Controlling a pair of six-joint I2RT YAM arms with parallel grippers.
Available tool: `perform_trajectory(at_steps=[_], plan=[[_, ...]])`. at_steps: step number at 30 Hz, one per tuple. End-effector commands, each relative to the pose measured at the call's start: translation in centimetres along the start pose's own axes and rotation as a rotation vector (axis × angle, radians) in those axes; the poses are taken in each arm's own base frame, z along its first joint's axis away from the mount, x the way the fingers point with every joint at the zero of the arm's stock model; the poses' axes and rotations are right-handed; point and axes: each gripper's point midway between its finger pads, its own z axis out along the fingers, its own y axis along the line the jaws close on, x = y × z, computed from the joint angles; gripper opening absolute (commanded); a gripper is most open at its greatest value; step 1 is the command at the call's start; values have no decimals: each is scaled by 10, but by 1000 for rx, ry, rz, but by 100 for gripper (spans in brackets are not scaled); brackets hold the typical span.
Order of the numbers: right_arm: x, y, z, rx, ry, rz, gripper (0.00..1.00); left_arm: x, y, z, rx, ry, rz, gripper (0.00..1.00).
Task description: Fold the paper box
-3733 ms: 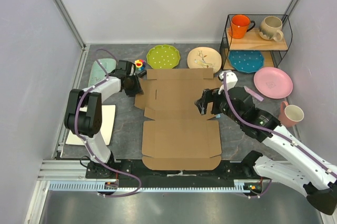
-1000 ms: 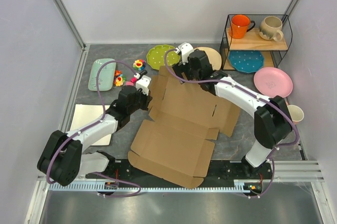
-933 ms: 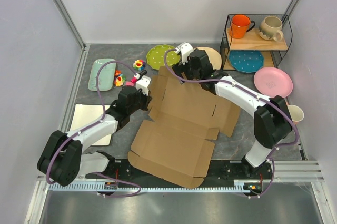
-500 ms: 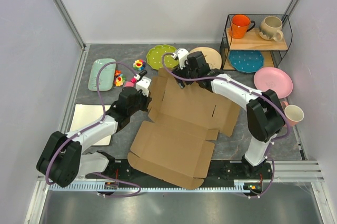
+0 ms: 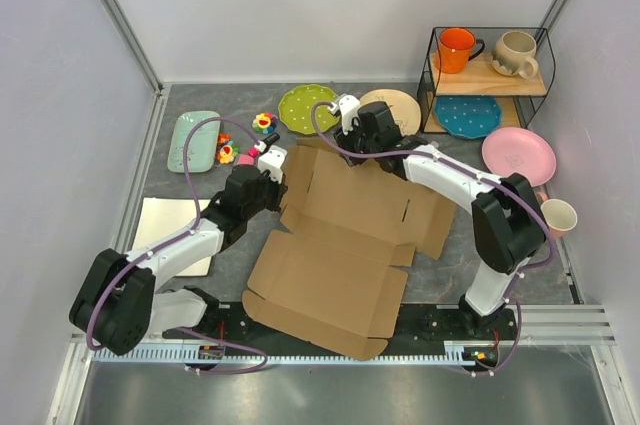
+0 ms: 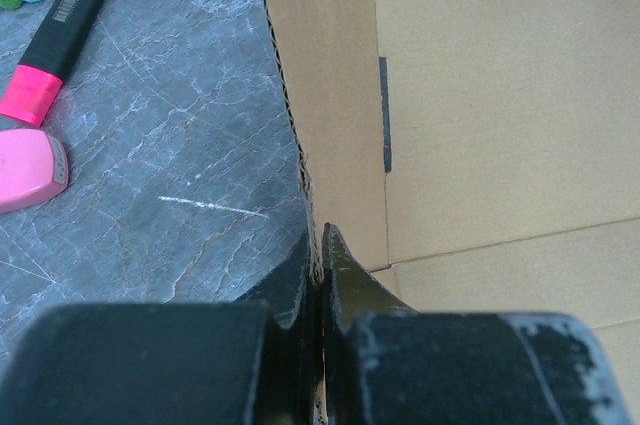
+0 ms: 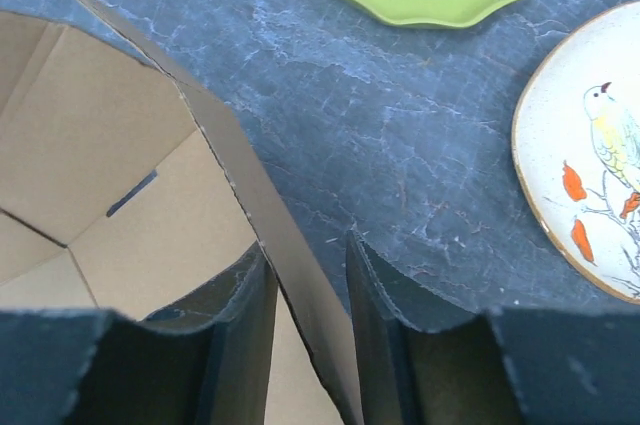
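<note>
The box (image 5: 345,215) lies opened out mid-surface and skewed, its near panel reaching 6 o'clock over the black rail (image 5: 430,323). The left claw (image 5: 264,181) is pressed together on the box's 9 o'clock flap edge. The right claw (image 5: 350,145) stands spread astride the raised flap at 12 o'clock, with a gap on one side. Open grey surface (image 5: 440,265) shows at 4 o'clock of the box, and also between the box and the white tray (image 5: 158,217) at 8 o'clock. A green plate (image 5: 310,107) and a bird plate (image 5: 388,111) sit near the far edge. The right wrist view shows a bare strip between them and the flap. The left wrist view shows the corrugation at the pinched edge, a slit (image 6: 385,115) in the panel, and a pink marker (image 6: 50,45) well apart at 10 o'clock. White walls (image 5: 320,15) close three sides.
</note>
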Motion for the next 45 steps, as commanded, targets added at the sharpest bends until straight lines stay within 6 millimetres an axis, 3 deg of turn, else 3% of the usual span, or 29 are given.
perform_trajectory(at_steps=[1,5,7,9,12,14,15,23,32,38,43,45], plan=[[-16,4,-12,-10,-69,6,34,-16,6,1,-39,-40,28,2],[-10,3,-15,8,-70,-13,24,-13,10,1,-68,-9,-6,2],[-9,1,-17,30,-74,-28,19,-15,10,0,-69,14,-9,9],[-10,-2,-18,50,-83,-53,15,-25,7,-1,-54,14,-6,25],[-10,-5,-19,72,-81,-82,0,-24,7,-8,-55,75,-11,55],[-12,-8,-21,91,-87,-90,0,-18,9,-15,-72,119,-21,79],[-14,-8,-22,91,-93,-94,0,-21,11,-18,-86,120,-26,82],[-39,5,-38,7,-144,-174,0,-43,14,-38,-116,62,-99,86],[-45,56,-56,-307,-155,-207,0,-91,35,-49,-200,-78,-229,86],[-47,48,-60,-292,-121,-203,0,-128,51,-62,-199,-237,-279,95],[-51,41,-57,-259,-102,-218,0,-134,50,-52,-151,-296,-259,96],[-45,33,-55,-198,-80,-226,0,-147,49,-53,-126,-367,-264,96]])
